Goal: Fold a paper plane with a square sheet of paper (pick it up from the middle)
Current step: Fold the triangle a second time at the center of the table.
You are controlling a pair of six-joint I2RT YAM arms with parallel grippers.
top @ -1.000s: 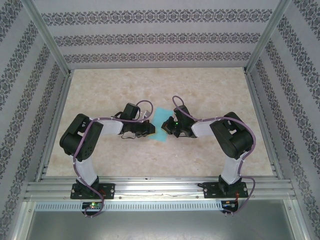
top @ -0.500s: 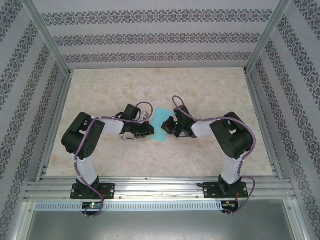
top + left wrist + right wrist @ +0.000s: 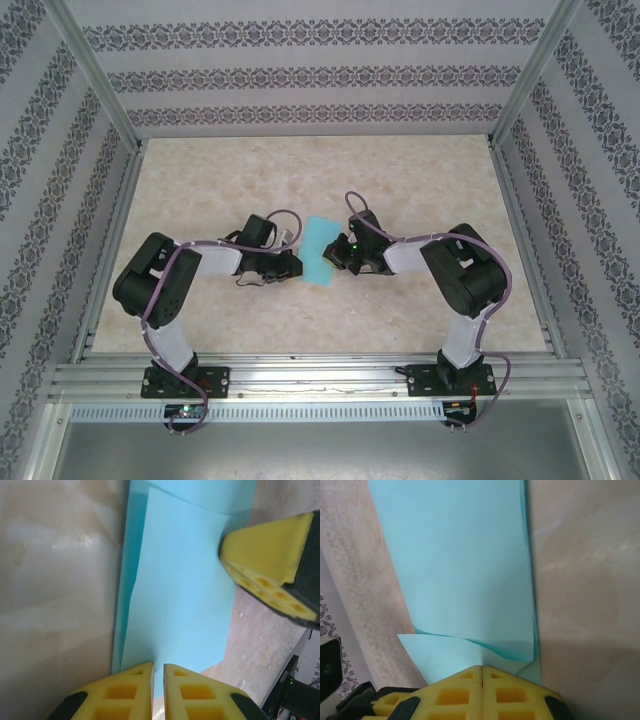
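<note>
The square sheet of paper (image 3: 320,249), turquoise and folded into a narrower layered strip, is at mid-table between both grippers. My right gripper (image 3: 337,254) is shut on its right end. In the right wrist view the yellow fingers (image 3: 482,669) press together on the paper (image 3: 465,570), where a loose flap curls up at the left. My left gripper (image 3: 296,263) is at the paper's left end. Its fingers (image 3: 158,667) stand a narrow slit apart, with the paper's (image 3: 185,580) near edge reaching into the gap. A right fingertip (image 3: 270,575) shows beyond the paper.
The marble-patterned table (image 3: 220,190) is boxed in by patterned walls (image 3: 320,75) at the back and on both sides. An aluminium rail (image 3: 320,375) carrying the arm bases runs along the near edge.
My left arm has drawn back to the left, so more of the paper shows. The right gripper has stayed put, and the paper has shifted slightly to the left.
</note>
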